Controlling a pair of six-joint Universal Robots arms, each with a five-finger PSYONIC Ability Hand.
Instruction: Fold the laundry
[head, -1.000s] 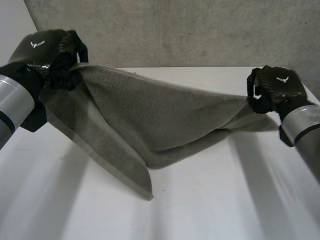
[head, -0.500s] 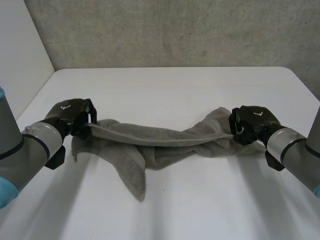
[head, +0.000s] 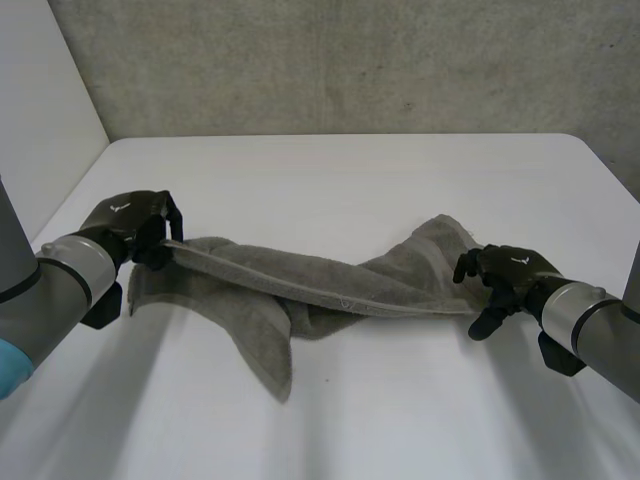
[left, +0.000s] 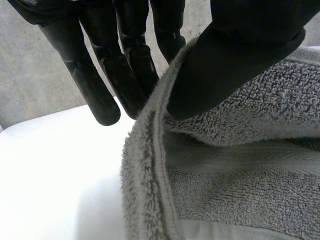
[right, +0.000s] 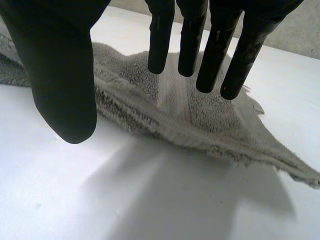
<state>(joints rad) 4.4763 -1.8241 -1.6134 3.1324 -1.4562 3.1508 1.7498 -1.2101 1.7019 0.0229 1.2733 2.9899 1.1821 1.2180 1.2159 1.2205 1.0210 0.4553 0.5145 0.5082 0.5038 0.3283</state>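
While the left hand (head: 130, 216) pinches the towel's (head: 320, 286) raised edge, the right hand (head: 505, 273) hangs spread and empty beside its other end.

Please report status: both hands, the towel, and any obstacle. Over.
Left hand shut on the towel, pinching its edge. Right hand open, above the other end. Towel rumpled on the table, not folded. No obstacle seen.

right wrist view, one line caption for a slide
Right robot hand open over one end of a grey towel lying on the white table.
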